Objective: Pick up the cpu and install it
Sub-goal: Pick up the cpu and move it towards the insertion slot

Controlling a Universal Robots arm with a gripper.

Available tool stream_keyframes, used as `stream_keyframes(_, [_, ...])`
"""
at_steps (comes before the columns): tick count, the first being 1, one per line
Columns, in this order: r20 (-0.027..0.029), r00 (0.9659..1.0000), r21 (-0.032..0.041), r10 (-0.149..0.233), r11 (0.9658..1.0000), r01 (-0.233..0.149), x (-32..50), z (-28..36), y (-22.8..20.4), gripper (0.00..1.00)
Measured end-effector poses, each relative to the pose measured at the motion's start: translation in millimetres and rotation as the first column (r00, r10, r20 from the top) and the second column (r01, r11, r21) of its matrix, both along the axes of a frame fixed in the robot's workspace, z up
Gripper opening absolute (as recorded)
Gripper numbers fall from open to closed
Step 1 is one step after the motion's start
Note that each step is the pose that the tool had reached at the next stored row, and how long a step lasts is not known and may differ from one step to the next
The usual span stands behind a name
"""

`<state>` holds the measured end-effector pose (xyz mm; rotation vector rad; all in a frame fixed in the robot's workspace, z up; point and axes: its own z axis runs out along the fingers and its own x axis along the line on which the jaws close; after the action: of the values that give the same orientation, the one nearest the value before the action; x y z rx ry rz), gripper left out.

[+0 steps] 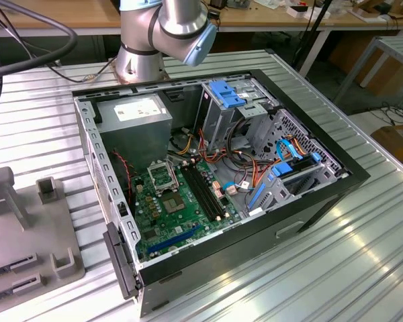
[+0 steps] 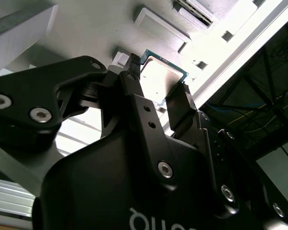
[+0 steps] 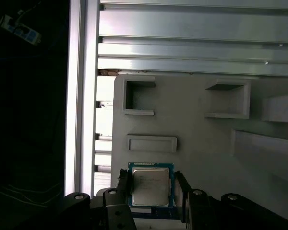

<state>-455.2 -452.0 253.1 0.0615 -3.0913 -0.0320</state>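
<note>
gripper (image 3: 151, 186) is clamped on the cpu (image 3: 150, 184). in both wrist views the two black fingers (image 3: 123, 186) press against opposite edges of the chip, one per side, no gap visible. the silvery metal top faces the first wrist camera, with a thin teal-green rim around it. the chip is over the grey fixture plate (image 3: 197, 139), close to the plate edge that runs along the ribbed aluminium table (image 3: 192, 48). can't tell if it's resting on the plate or lifted off it. nearest plate feature is a shallow rectangular recess (image 3: 151, 143), just beside the chip. two square open-sided pockets (image 3: 137, 96) lie further out on the plate. in the second wrist view the chip looks tilted relative to the plate surface, with one corner at each fingertip. exterior view: open pc case (image 1: 322, 201) lies on its side on the table, with the green motherboard (image 1: 168, 215) inside. the silvery metal-framed socket (image 1: 162, 178) sits on the board near the grey power supply (image 1: 134, 117). the fixture plate is on the table to the exterior view's left of the case, well apart from the socket. the arm (image 1: 168, 27) rises from its base on the table behind the case.
</note>
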Motion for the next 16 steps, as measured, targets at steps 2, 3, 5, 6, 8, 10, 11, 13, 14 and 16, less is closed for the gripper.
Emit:
stream_keyframes(2, [0.0000, 1.0000, 0.0000, 0.000, 1.0000, 0.000, 0.0, 0.5, 0.0, 0.47])
stream_keyframes(3, [0.0000, 1.0000, 0.0000, 0.000, 1.0000, 0.000, 0.0, 0.9, 0.0, 0.47])
stream_keyframes(5, [-0.0001, 1.0000, 0.0000, 0.000, 1.0000, 0.000, 0.0, 1.6, 0.0, 0.47])
stream_keyframes(6, [0.0000, 1.0000, 0.0000, 0.000, 1.0000, 0.000, 0.0, 1.9, 0.0, 0.47])
stream_keyframes(8, [0.0000, 1.0000, 0.0000, 0.000, 1.0000, 0.000, 0.0, 2.3, 0.0, 0.47])
stream_keyframes(10, [0.0000, 1.0000, 0.0000, 0.000, 1.0000, 0.000, 0.0, 2.6, 0.0, 0.47])
stream_keyframes(11, [0.0000, 1.0000, 0.0000, 0.000, 1.0000, 0.000, 0.0, 2.8, 0.0, 0.47])
stream_keyframes(13, [0.0000, 1.0000, 0.0000, 0.000, 1.0000, 0.000, 0.0, 3.1, 0.0, 0.47])
stream_keyframes(14, [0.0000, 1.0000, 0.0000, 0.000, 1.0000, 0.000, 0.0, 3.3, 0.0, 0.47])
stream_keyframes(16, [0.0001, 1.0000, 0.0000, 0.000, 1.0000, 0.000, 0.0, 3.5, 0.0, 0.47])
